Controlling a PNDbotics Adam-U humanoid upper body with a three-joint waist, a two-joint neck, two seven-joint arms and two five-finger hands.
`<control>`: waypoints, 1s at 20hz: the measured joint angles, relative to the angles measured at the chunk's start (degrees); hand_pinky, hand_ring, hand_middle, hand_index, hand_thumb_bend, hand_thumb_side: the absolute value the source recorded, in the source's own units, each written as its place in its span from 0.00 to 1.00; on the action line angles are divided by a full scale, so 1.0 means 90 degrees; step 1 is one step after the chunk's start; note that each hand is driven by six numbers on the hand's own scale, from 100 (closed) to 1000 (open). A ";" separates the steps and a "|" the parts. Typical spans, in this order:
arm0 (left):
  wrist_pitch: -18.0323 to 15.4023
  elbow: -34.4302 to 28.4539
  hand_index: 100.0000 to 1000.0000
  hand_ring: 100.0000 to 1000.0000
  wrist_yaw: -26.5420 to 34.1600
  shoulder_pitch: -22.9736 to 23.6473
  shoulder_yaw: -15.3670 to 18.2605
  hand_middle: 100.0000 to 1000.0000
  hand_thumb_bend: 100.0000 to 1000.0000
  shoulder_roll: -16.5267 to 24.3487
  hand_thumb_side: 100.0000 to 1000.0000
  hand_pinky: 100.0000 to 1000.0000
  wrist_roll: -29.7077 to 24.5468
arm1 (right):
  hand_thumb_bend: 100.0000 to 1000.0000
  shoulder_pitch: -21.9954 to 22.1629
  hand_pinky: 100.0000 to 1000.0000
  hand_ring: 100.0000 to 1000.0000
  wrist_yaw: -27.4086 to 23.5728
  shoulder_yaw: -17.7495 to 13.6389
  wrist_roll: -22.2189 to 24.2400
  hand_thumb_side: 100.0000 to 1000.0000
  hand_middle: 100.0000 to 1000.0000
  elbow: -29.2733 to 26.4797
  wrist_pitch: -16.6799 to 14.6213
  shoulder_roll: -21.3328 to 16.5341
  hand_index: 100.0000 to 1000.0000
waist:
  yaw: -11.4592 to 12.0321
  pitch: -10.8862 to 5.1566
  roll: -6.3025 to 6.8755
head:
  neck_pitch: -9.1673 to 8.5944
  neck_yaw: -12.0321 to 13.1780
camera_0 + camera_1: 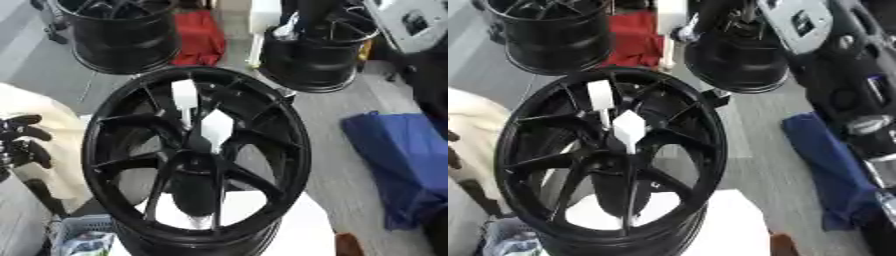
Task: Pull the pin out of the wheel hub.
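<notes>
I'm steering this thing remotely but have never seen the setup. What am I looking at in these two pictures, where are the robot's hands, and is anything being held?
Both pictures come from one stereo camera in the robot's head, looking down: left eye and right eye, the same moment, nearly the same view.

The big black wheel with spokes fills the middle and stands on a white surface. White pieces show near its centre; I cannot tell whether one of them is the pin.

The robot's left hand shows at the left edge of the left eye view, black, fingers spread, holding nothing. The black and silver arm down the right side of the right eye view is the robot's right arm; its hand is near the top middle.

Behind stand two more black wheels, a red cloth and, to the right, a blue cloth.
</notes>
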 measured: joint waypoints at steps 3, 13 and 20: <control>-0.0003 -0.0001 0.85 0.50 -0.0001 0.0000 0.0092 0.60 0.00 0.0001 0.87 0.51 -0.0001 | 0.25 0.0440 0.41 0.45 0.0105 -0.0437 -0.0269 0.13 0.45 -0.0236 0.0231 -0.0432 0.57 | -0.0076 0.0049 0.0015 | 0.0000 0.0124; -0.0058 -0.0001 0.85 0.50 -0.0035 -0.0056 0.0306 0.60 0.00 -0.0002 0.87 0.51 -0.0002 | 0.38 0.1907 0.80 0.79 0.0725 -0.1936 -0.1175 0.25 0.80 0.0081 0.1124 -0.1234 0.91 | -0.0304 0.0236 0.0099 | -0.0008 0.0367; -0.0076 -0.0001 0.85 0.51 -0.0051 -0.0057 0.0302 0.61 0.00 -0.0002 0.88 0.51 -0.0014 | 0.42 0.2942 0.81 0.79 0.1348 -0.2981 -0.1813 0.31 0.81 -0.0239 0.1619 -0.0680 0.91 | -0.0185 0.0242 0.0097 | -0.0007 0.0337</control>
